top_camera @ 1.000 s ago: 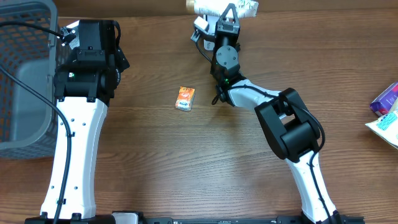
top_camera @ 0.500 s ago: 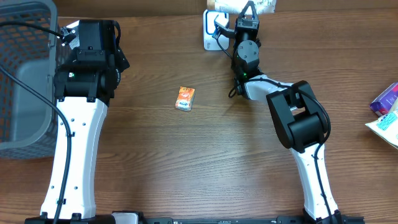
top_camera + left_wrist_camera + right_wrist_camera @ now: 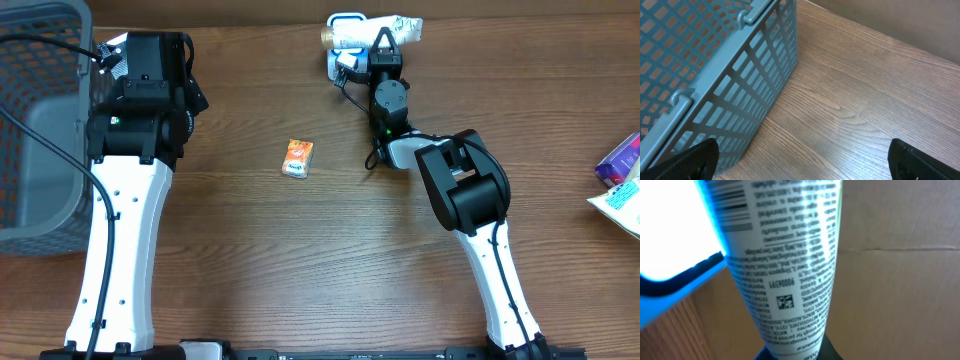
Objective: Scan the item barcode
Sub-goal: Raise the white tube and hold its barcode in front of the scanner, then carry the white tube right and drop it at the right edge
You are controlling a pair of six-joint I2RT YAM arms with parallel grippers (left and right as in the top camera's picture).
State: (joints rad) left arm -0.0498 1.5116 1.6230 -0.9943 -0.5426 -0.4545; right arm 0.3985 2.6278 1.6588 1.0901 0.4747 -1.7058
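Right gripper [image 3: 795, 355] pinches tube [image 3: 790, 255] end. Tube juts ahead of fingers [image 3: 830, 356], barcode [image 3: 732, 202] up-left beside glowing scanner [image 3: 670, 225]. Best: roll barcode square onto scanner window, hold steady. Left gripper [image 3: 805, 167] spread wide, idle, basket [image 3: 740, 75] on its left.

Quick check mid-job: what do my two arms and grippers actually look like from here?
Both arms have long white links and bulky black joint housings. Black cables run along the left arm; the left gripper has black, blunt fingers. The right arm has a small green light, and the right gripper is black and triangular from above.
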